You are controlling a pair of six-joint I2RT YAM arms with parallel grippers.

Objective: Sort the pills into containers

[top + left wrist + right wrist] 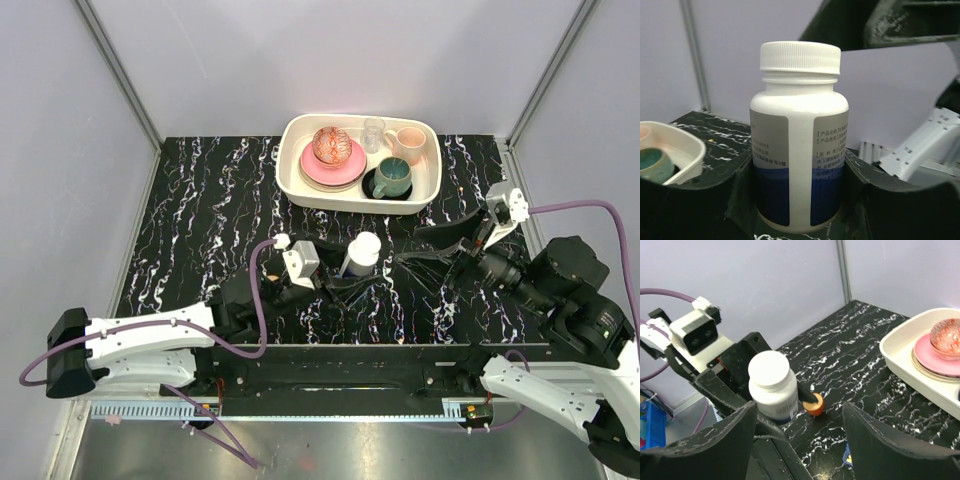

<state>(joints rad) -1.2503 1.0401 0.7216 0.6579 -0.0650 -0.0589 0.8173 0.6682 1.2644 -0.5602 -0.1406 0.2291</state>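
Top external: black marbled table (200, 210), grey walls (250, 60); left jaws grip white bottle (362, 252), right jaws open.

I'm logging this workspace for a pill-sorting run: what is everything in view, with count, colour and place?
table: one, black marbled white, under everything
tray: one, white, far centre
plates: stack, count unclear, pink, left in tray
bowl: one, red-orange patterned, on the plates
glass: one, clear, far side of tray
cup: one, pink, far right in tray
mug: one, teal, on saucer
saucer: one, black, near right in tray
bottle: one, white, capped, table centre
small cup: one, orange, beside bottle
left arm: white and black, jaws closed on bottle
right arm: white and black, jaws open, empty
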